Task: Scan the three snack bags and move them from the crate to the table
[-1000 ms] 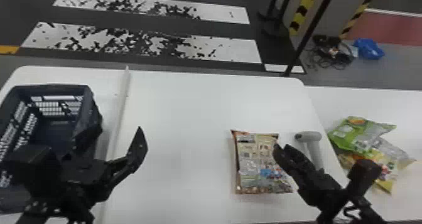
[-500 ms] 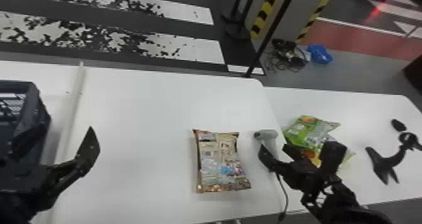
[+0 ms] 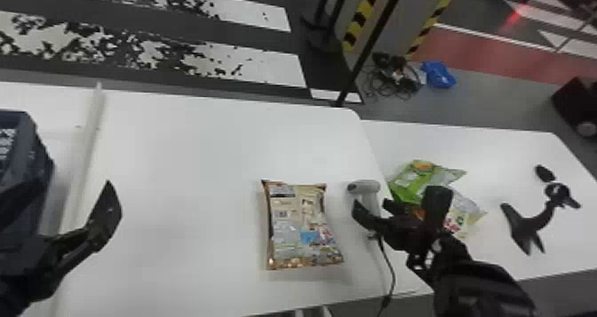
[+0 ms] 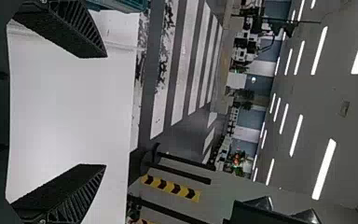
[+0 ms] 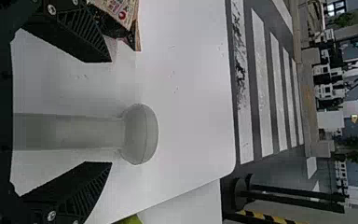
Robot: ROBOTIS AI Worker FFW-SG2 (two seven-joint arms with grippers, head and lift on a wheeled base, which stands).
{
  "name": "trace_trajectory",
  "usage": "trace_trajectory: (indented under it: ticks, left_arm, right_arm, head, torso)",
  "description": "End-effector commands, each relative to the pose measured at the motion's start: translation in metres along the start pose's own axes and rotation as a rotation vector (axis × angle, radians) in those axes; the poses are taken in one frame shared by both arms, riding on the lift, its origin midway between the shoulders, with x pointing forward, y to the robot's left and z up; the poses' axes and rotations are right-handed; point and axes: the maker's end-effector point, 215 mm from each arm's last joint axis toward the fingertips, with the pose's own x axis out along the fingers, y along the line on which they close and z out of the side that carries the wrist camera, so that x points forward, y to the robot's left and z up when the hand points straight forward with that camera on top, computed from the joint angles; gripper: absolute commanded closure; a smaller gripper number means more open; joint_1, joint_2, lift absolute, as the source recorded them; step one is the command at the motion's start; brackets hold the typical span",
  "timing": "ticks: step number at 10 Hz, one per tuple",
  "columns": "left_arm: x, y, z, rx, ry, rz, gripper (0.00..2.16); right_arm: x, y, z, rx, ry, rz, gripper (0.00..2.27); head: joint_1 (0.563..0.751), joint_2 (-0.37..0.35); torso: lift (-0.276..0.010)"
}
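Observation:
In the head view a brown snack bag [image 3: 304, 225] lies flat on the table [image 3: 186, 169]. Right of it stands the grey scanner [image 3: 366, 188], with my right gripper [image 3: 391, 209] at its handle. Green and pale snack bags [image 3: 415, 178] overlap on the side table. My left gripper [image 3: 57, 205] is above the table by the crate [image 3: 26, 129]. The right wrist view has the scanner [image 5: 137, 134] between the spread fingers of my right gripper [image 5: 111, 112], touching neither. In the left wrist view, my left gripper [image 4: 106, 111] is open with nothing between its fingers.
A white strip [image 3: 84, 152] runs along the table beside the crate. The scanner's cable [image 3: 391, 267] trails to the front edge. A black tool-like object [image 3: 533, 223] lies on the side table [image 3: 479, 147]. A black post [image 3: 371, 45] rises behind the table edge.
The head view has turned to the right, so the crate has slid toward the left edge and more of the side table shows. My right gripper has come closer to the scanner.

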Motion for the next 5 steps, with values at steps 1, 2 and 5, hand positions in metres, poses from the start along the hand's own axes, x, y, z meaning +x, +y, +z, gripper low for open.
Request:
trace_trajectory:
  ticks: [1,2,5]
  left_arm:
    - [0.003,0.003,-0.002,0.002,0.004,0.004,0.02]
    - [0.004,0.003,-0.002,0.003,0.002,0.004,0.02]
    - [0.006,0.002,0.002,0.006,-0.004,-0.002,0.02]
  right_arm:
    - [0.011,-0.007,-0.008,-0.015,0.030,-0.006,0.15]
    - [0.017,-0.013,-0.010,-0.033,0.048,-0.017,0.18]
    - [0.024,-0.024,-0.020,-0.040,0.107,-0.032,1.34]
  head:
    - [0.695,-0.350]
    - [0.695,-0.350]
    - [0.695,-0.350]
  torso:
    - [-0.062]
    - [-0.062]
    - [-0.062]
